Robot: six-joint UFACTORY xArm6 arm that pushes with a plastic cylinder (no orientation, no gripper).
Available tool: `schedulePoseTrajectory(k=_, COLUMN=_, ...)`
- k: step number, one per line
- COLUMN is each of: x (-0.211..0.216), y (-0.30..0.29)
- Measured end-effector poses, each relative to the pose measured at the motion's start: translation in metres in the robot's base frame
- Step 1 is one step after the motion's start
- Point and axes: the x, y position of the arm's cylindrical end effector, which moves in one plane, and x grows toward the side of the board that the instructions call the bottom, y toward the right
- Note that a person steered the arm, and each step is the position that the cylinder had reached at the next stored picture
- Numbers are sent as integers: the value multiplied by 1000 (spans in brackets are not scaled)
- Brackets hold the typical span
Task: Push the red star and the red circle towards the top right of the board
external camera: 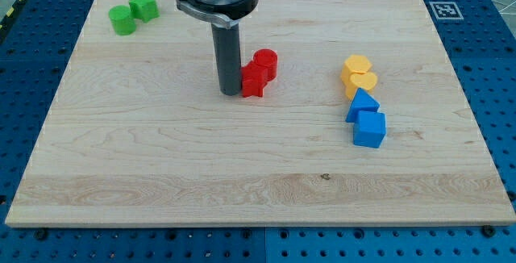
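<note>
The red star (254, 81) lies near the board's middle, a little above centre. The red circle (265, 63) touches it on its upper right. My tip (230, 92) rests on the board right against the star's left side. The rod rises from there to the arm's grey body at the view's top. Part of the star's left edge is hidden behind the rod.
Two yellow blocks (357, 73) and two blue blocks, a triangle (362, 105) and a cube (370, 129), form a column at the right. A green circle (122, 20) and another green block (143, 6) sit at the top left. A marker tag (444, 10) is just outside the board's top right corner.
</note>
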Motion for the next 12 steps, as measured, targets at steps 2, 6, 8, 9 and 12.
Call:
schedulePoseTrajectory(k=2, x=-12, y=17)
schedulePoseTrajectory(k=6, x=-33, y=63)
schedulePoseTrajectory(k=8, x=-45, y=94)
schedulePoseTrajectory(k=9, x=-59, y=110)
schedulePoseTrajectory(k=12, x=-92, y=158)
